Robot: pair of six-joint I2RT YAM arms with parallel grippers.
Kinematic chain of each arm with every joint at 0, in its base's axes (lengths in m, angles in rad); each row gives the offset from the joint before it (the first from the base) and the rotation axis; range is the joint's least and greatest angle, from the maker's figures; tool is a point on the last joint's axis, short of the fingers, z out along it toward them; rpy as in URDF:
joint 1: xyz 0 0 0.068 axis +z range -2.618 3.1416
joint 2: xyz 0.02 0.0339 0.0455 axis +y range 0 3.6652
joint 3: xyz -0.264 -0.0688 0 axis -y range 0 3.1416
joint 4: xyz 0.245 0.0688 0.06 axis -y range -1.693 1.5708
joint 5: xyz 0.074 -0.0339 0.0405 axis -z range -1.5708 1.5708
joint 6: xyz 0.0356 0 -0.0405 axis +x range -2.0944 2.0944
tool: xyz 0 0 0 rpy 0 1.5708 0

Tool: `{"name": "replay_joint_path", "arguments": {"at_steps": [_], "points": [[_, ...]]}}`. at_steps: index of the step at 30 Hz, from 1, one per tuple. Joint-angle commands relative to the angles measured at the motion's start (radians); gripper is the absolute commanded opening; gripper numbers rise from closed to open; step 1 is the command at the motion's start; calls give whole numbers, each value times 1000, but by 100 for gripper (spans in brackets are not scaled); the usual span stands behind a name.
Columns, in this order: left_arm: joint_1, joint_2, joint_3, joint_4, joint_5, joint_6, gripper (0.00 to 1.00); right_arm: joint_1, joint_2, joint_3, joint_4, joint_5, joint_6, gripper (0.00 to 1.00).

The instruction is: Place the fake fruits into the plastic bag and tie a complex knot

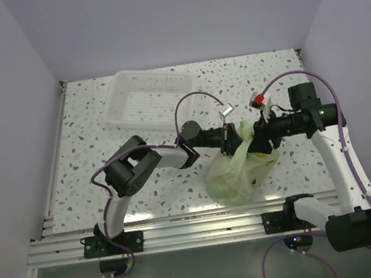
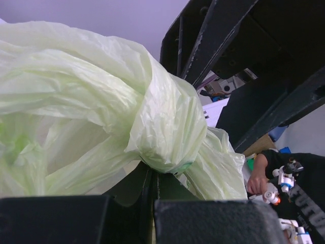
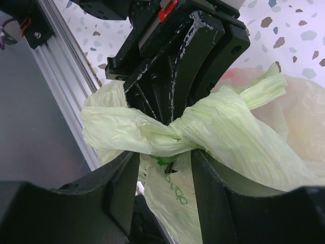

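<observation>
The right gripper [image 3: 163, 170] has its fingers parted on either side of the knot [image 3: 175, 136] in the pale green bag [image 3: 244, 152]. The left gripper [image 3: 165, 109] pinches the plastic at the knot from the side. Behind them lie the speckled table [image 3: 289, 30] and a rail [image 3: 63, 71].

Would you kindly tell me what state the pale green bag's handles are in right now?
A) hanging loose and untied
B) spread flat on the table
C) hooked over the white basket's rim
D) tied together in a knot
D: the right wrist view shows the handles wound into a tight knot at the top of the plastic bag, with their ends sticking out on either side.
</observation>
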Motion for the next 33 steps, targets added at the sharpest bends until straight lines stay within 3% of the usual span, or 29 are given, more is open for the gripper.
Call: {"name": "replay_joint_path", "arguments": {"at_steps": [1,14,21,22,23,27,33], "points": [[-11,14,26,219,-3,-60,0,5,1,-3,46,22,15,50],[-7,16,28,247,-10,-76,0,5,-5,122,-201,-47,-221,47],[5,14,23,245,-10,-76,0,5,6,214,-370,32,-363,44],[5,14,22,247,-12,-77,0,5,15,221,-417,63,-382,41],[5,14,22,247,-13,-77,0,5,20,225,-417,88,-385,30],[5,16,23,247,-12,-79,0,5,21,173,-407,180,-390,8],[5,14,26,244,-12,-79,0,5,27,133,-414,214,-396,1]]}}
